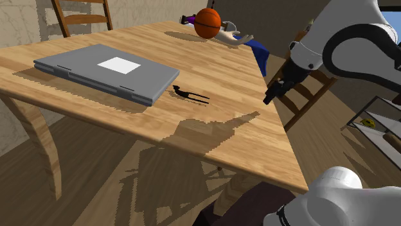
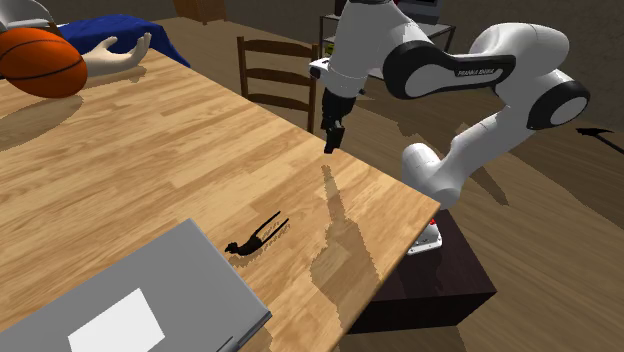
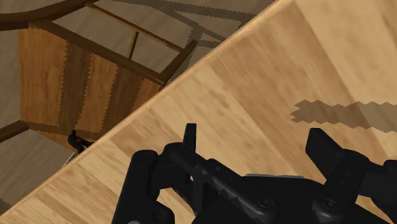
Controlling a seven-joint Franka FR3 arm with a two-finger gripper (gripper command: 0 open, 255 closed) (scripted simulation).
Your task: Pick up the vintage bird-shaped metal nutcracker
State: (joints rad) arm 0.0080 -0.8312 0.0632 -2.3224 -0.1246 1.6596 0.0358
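Jaws are seen standing wide apart and empty on the all-black two-finger gripper (image 3: 257,145), pictured in the wrist view above the light wooden table (image 3: 267,70) near its edge, with a brown wooden chair (image 3: 83,76) visible below that edge.

Taken from the shoulder view's left to its right, the tabletop is occupied first by a flat grey closed laptop (image 1: 106,70) with a white square on its lid. Just beside the laptop's near corner, the thin black bird-shaped nutcracker (image 1: 190,95) is found lying flat on the wood, touched by nothing. Further right, well apart from it and raised near the table's edge, the gripper (image 1: 275,90) is carried at the end of the white Franka arm (image 1: 311,54). An orange basketball (image 1: 207,22) is seen at the table's far end.

In the second exterior view the same order is read from the laptop (image 2: 150,300) through the nutcracker (image 2: 257,236) to the gripper (image 2: 332,135), whose shadow is cast on the wood just to the nutcracker's right.

Nothing of the task is judged to be done: the nutcracker has not been reached, closed upon or lifted. The whole of it is judged to be left: the gripper is to be brought over the nutcracker, lowered around it, shut and raised.
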